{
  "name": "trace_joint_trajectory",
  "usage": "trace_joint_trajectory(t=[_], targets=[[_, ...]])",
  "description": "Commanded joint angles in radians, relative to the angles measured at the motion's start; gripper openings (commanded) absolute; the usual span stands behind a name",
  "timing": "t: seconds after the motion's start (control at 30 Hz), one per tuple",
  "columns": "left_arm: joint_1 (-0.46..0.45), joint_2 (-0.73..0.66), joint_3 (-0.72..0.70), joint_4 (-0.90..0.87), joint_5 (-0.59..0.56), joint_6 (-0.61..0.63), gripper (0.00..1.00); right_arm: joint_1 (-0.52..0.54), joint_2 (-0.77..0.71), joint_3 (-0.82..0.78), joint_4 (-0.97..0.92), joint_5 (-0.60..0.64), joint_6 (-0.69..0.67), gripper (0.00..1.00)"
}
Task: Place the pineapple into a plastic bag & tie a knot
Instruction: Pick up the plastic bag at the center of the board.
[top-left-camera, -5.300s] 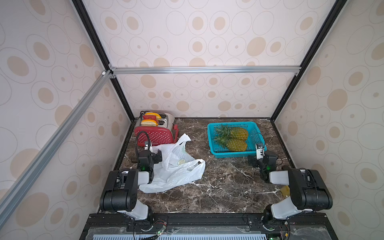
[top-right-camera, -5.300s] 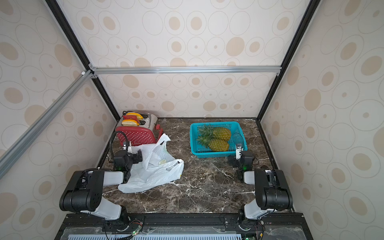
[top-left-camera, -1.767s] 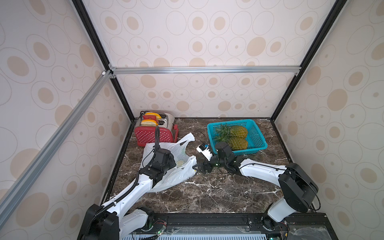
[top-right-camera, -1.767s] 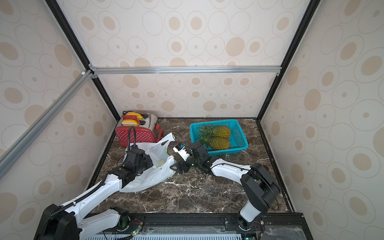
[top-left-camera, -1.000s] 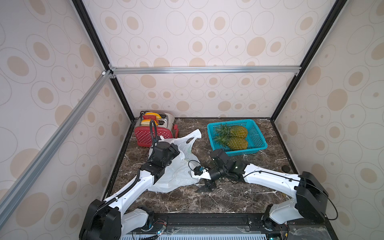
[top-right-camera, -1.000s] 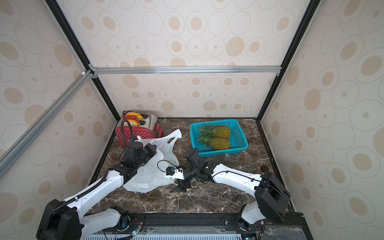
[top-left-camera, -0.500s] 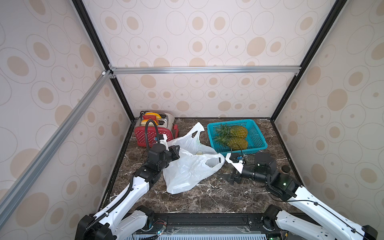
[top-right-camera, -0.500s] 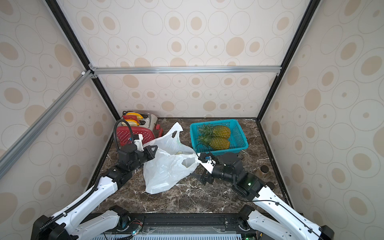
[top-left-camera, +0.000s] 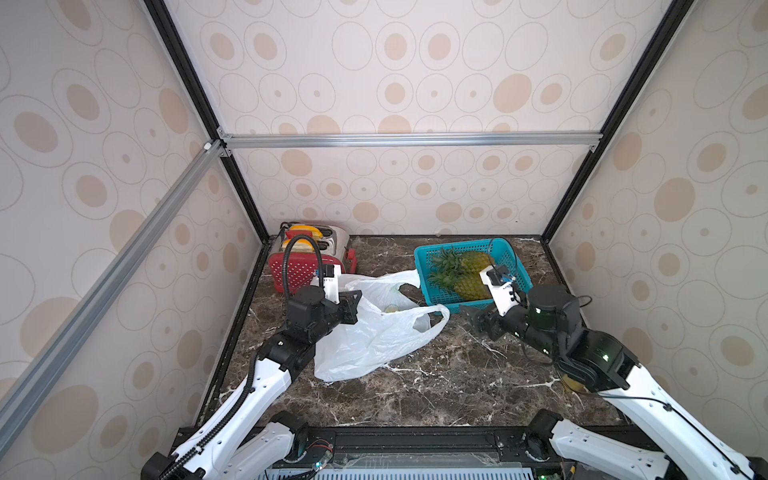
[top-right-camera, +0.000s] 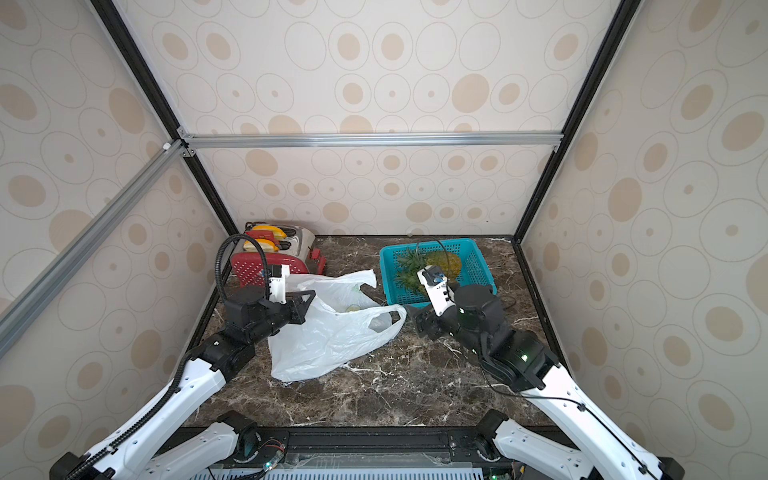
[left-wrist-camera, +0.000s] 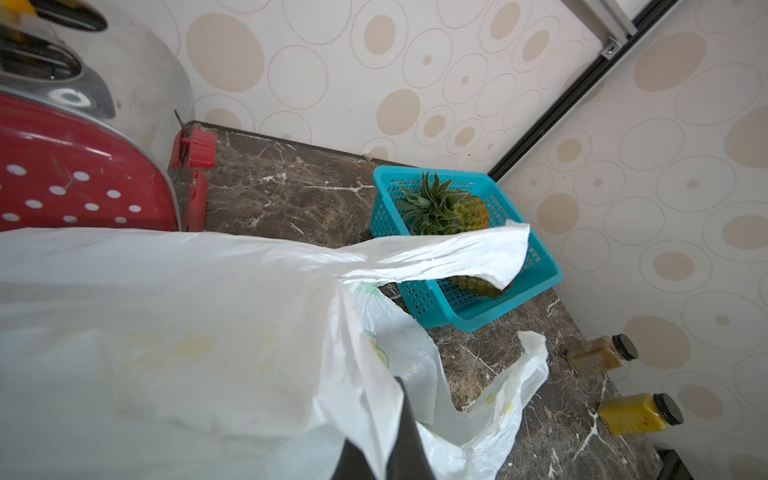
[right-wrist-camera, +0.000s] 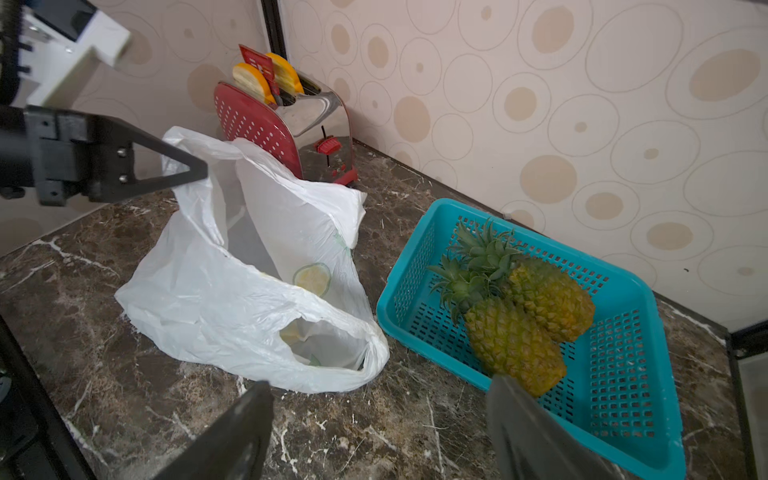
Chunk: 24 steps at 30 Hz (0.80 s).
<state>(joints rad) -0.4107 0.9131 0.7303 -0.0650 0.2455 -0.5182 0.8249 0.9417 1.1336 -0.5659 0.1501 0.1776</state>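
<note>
With my left pincer (right-wrist-camera: 199, 169) clamped on the rim of the plastic bag (top-left-camera: 374, 336), I should bring my wide-open right pincer (top-left-camera: 473, 320) squarely across the rim on the basket side, gripping the bag, not a pineapple yet.

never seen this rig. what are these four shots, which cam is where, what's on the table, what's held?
A two-armed robot, left arm and right arm, each ending in a claw, works at a marble table in a booth. Two pictures come from a camera pair overhead; two from cameras on the wrists. On the table: a plastic bag, a teal basket holding two pineapples, a red toaster, two bottles. The left claw is shut on the bag's edge, holding it up. The right claw is open and empty, near bag and basket.
</note>
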Motion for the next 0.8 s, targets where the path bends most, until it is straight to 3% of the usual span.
trace_joint_trajectory(t=[0.0,0.2,0.37,0.6,0.77], targets=[[-0.004,-0.01,0.04,-0.025,0.032,0.052,0.0,-0.014,0.148,0.008,-0.071,-0.049,0.046,0.91],[-0.004,0.027,0.068,-0.086,0.086,0.059,0.0,-0.098,0.304,0.032,0.046,-0.348,-0.191,0.98],[-0.004,0.047,0.061,-0.079,0.101,0.061,0.0,-0.166,0.397,-0.029,0.241,-0.491,-0.349,0.98],[-0.004,0.066,0.063,-0.074,0.101,0.06,0.0,-0.184,0.554,-0.005,0.415,-0.594,-0.385,0.83],[-0.005,0.07,0.06,-0.085,0.095,0.067,0.0,-0.185,0.62,0.013,0.499,-0.553,-0.408,0.61]])
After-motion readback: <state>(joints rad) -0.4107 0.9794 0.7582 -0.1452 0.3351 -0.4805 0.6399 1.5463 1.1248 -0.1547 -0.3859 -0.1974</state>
